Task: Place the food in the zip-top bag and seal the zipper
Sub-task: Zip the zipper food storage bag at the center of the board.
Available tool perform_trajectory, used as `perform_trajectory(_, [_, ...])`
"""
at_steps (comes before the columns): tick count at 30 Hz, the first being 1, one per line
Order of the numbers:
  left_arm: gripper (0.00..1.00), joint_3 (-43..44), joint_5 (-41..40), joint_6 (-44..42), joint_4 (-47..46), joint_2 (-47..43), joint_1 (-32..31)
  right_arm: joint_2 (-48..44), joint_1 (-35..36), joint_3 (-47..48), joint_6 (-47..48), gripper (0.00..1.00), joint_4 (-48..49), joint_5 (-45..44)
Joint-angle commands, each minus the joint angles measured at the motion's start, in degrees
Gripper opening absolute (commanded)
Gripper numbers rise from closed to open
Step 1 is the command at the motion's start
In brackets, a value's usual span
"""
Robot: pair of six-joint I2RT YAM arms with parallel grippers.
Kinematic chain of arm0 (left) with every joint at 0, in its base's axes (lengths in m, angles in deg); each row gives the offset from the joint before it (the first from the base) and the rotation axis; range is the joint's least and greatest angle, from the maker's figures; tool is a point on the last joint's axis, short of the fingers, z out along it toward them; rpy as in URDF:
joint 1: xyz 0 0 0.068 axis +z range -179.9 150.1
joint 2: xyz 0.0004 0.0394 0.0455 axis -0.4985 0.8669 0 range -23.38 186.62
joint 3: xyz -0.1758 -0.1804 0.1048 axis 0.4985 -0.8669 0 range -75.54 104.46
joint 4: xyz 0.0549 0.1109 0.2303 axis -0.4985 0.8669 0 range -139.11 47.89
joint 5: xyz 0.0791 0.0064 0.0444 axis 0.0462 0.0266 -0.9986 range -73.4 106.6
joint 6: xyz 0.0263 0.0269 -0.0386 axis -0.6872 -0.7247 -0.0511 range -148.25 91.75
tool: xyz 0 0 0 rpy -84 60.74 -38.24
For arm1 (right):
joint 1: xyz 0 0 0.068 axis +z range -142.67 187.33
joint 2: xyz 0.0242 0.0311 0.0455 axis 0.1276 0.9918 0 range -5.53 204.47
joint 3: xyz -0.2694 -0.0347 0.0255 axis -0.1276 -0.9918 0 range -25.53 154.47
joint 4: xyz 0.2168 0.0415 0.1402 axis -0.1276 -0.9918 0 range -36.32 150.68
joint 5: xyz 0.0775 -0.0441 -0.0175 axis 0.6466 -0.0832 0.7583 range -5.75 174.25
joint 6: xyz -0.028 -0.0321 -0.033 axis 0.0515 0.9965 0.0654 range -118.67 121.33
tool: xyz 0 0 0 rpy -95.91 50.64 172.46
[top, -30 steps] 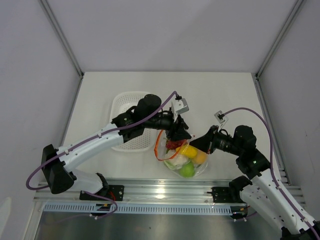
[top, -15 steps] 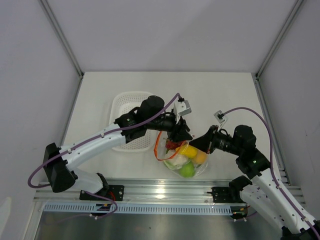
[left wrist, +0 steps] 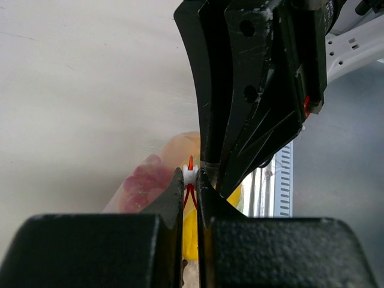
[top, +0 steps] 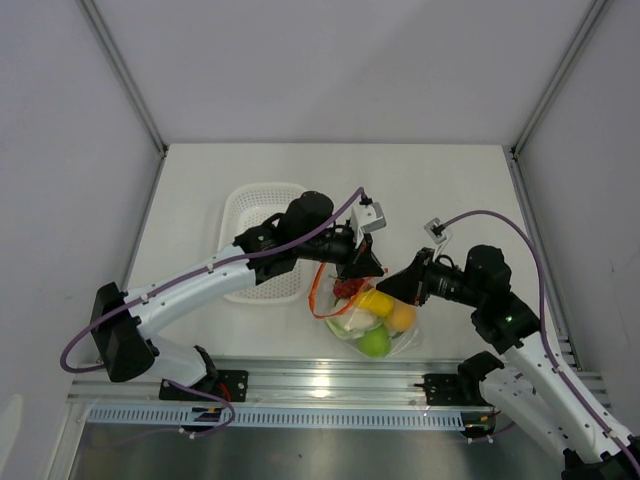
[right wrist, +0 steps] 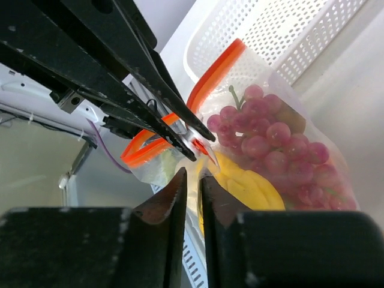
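the left jaws are pinched shut on the zipper (top: pixel 318 292) end, its strip trailing toward the top view's lower left, while the right jaws sit just beside, barely parted, and i cannot tell whether they hold anything.

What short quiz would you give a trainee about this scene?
1. True or false: the grapes lie inside the zip-top bag.
2. What does the left end effector pinch? A the white basket, B the zipper, C the table.
3. Which bagged fruit sits lowest in the overhead view?
Key: 1 true; 2 B; 3 the green apple.
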Motion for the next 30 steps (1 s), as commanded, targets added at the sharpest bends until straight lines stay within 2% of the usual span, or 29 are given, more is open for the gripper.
perform_trajectory(1, [0.0,1.5,2.4,0.0,-0.8,-0.8,-0.1,0.4,-0.1,4.2,5.3,0.2,-0.6,3.2])
perform_trajectory(9, [0.01,0.4,8.2,1.3,-1.8,-2.1,1.0,3.8,-1.0,4.0,10.2,0.26,1.3,9.2])
perform_trajectory(19, [0.01,0.3,12.2,2.9,-2.9,-2.2,1.7,5.2,-1.0,2.6,12.0,0.27,7.1,11.4])
perform_trajectory(20, [0.01,0.5,12.4,2.9,-2.9,-2.1,1.7,5.3,-1.0,2.8,12.6,0.21,7.1,11.7])
perform_trajectory(21, [0.01,0.7,12.6,2.9,-2.8,-1.9,1.7,5.3,-1.0,3.0,12.5,0.06,7.3,11.8])
perform_trajectory(22, [0.01,0.9,12.7,2.9,-2.3,-1.6,1.7,5.3,-1.0,3.2,12.2,0.0,7.4,11.3])
perform_trajectory(25, [0.01,2.5,11.5,3.4,-0.3,-0.5,1.7,4.6,-0.2,3.3,10.8,0.0,7.4,9.4])
perform_trajectory(30, [0.01,5.2,8.3,3.3,3.9,2.7,1.8,-3.2,0.9,-0.4,3.2,0.0,11.0,-2.0])
